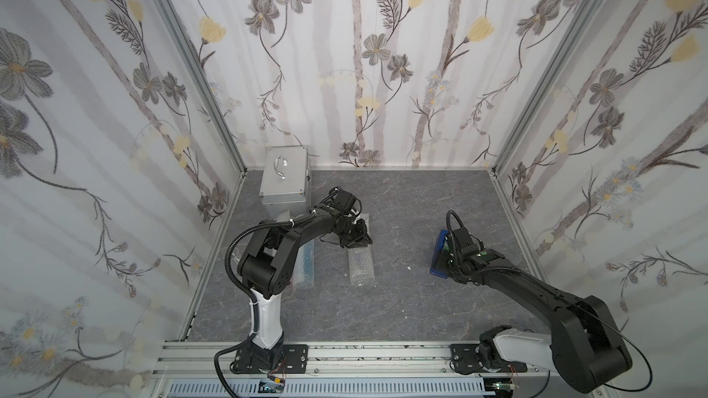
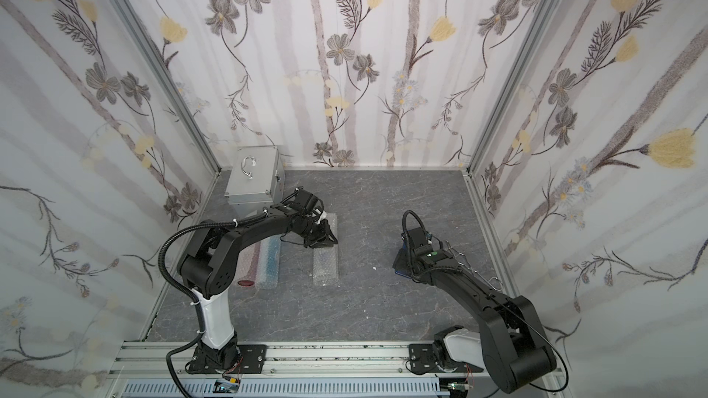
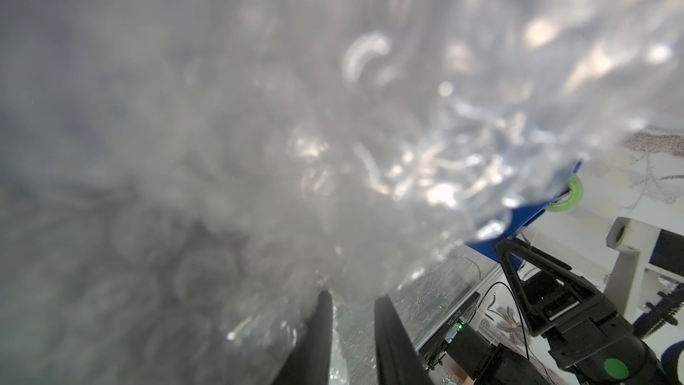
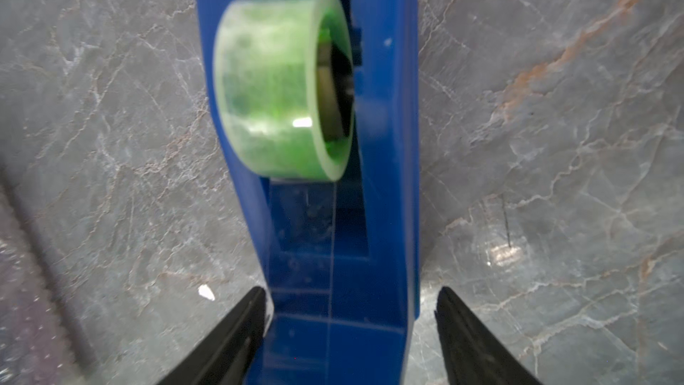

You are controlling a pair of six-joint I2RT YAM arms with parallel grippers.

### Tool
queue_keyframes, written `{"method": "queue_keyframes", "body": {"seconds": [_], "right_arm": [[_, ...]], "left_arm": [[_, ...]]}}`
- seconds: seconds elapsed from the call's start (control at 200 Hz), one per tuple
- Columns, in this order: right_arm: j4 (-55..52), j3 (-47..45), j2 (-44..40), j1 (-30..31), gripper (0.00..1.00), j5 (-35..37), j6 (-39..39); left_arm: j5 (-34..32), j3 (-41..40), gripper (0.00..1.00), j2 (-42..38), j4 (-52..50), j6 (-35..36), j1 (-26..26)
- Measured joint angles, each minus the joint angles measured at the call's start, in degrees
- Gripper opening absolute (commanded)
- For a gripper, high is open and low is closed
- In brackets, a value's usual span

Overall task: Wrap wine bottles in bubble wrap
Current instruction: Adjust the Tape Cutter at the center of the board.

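Grey marbled tabletop [image 1: 402,300]: a clear, dimpled bubble wrap roll [image 1: 362,268] lies midway between the side edges; left claw [image 1: 358,241] pinches its far end. Right claw [image 4: 350,292], jaws apart, straddles the tape dispenser [image 4: 385,142].

Filling the left wrist view, the bubble wrap [image 3: 259,124] is glinting as thin, clear, glossy plastic. The tape dispenser [image 4: 385,142] is showing smooth shiny blue plastic, its tape roll [image 4: 266,83] gleaming translucent green. The tabletop [image 4: 555,142] is looking like grey veined stone, faintly sheened. Left of centre in a top view, the case [image 1: 285,185] is showing matt silver metal.
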Motion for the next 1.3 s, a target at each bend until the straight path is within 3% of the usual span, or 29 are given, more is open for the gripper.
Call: {"method": "queue_keyframes", "body": {"seconds": [0.09,0.285,0.5,0.675,0.78,0.929,1.299], "right_arm": [[-1.14,2.78,2.99,0.55,0.42,1.84,-1.22],[-1.05,9.44,10.43,0.55,0.41,4.37,-4.20],[-1.05,16.85,17.73,0.52,0.46,4.74,-7.23],[-1.73,22.60,21.92,0.42,0.64,4.72,-9.57],[-1.97,24.55,21.53,0.44,0.70,4.70,-10.38],[-3.52,24.59,16.96,0.31,0.71,3.04,-10.82],[-1.33,20.74,10.60,-8.50,0.56,-10.80,-11.41]], "left_arm": [[-0.04,0.00,0.24,-0.17,-0.17,0.00,0.00],[-0.42,-0.44,0.24,-0.85,-0.31,0.00,0.07],[-0.61,-1.31,0.25,-1.75,-0.20,0.04,0.39],[-0.57,-3.28,0.25,-3.19,0.68,0.20,1.20],[-0.46,-4.79,0.25,-4.24,1.33,0.22,2.08],[-0.42,-6.32,0.24,-5.20,1.99,0.22,3.13],[-0.68,-7.76,0.25,-6.34,3.04,0.26,3.48]]}}
